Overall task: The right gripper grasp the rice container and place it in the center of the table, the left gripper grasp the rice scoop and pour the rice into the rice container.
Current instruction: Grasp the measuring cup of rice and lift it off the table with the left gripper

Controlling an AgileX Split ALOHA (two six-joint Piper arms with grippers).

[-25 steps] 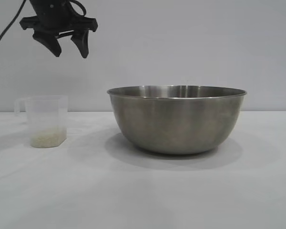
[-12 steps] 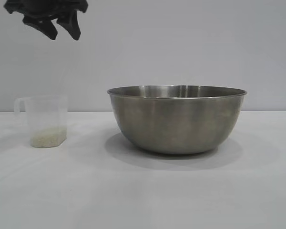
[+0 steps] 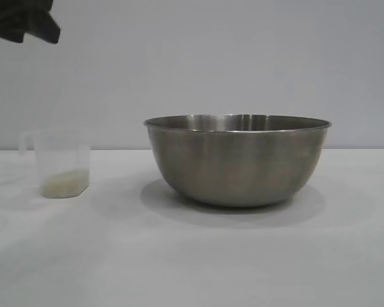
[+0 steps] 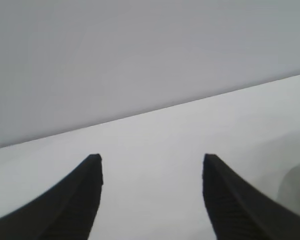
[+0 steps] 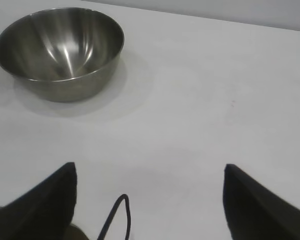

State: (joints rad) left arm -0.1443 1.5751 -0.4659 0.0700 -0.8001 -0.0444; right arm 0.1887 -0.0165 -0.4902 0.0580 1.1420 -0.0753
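We see the rice container (image 3: 237, 160), a wide steel bowl, standing upright near the middle of the table (image 3: 192, 256), its brushed wall bare of any brand, label or writing that we can read. Well to its left in the exterior view stands the rice scoop (image 3: 63, 162), a frosted plastic cup with its handle turned away from the bowl, upright and apart from everything else. A shallow layer of rice (image 3: 65, 183) lies in its bottom.

The left gripper (image 3: 22, 22) shows only as a dark shape at the upper left corner of that view, high above the scoop and touching nothing. From its own wrist camera we see its 2 fingers (image 4: 75, 200) spread apart with bare tabletop between them, released and holding nothing.

The right gripper (image 5: 150, 200) is parked well back from the bowl, its 2 fingers (image 5: 255, 205) spread wide over the white surface, empty. A black cable (image 5: 117, 215) loops between them.

Nothing stands between scoop and bowl; only the bowl's soft shadow lies on the table. We cannot make out any markings on the scoop, and from the right wrist view the bowl's inside looks bare metal.
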